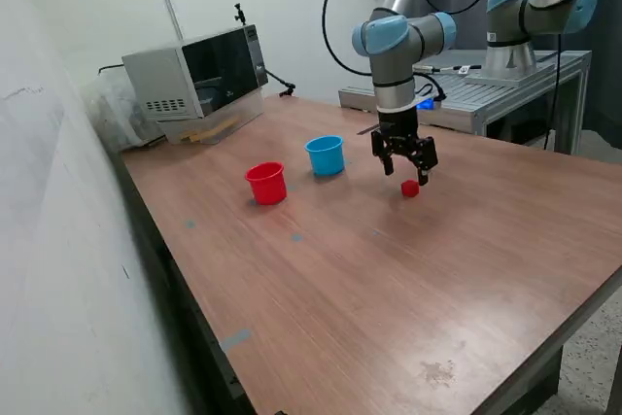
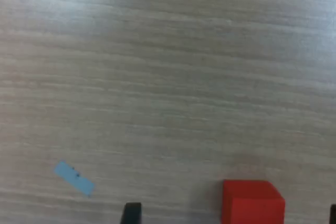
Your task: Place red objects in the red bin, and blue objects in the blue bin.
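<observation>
One small red cube (image 1: 409, 188) lies on the wooden table (image 1: 389, 279). My gripper (image 1: 406, 170) hangs open just above it, fingers spread to either side and not touching it. In the wrist view the red cube (image 2: 252, 201) sits between the fingers, and one dark fingertip (image 2: 131, 212) shows beside it. The red cup (image 1: 266, 183) and the light blue cup (image 1: 326, 155) stand upright side by side, towards the exterior view's left of the gripper. No dark blue cubes and no second red cube are in view.
A microwave (image 1: 194, 80) stands at the table's back corner by the wall. A second arm (image 1: 535, 7) is mounted on a metal bench (image 1: 486, 94) behind the table. A scrap of blue tape (image 2: 75, 178) is stuck to the tabletop.
</observation>
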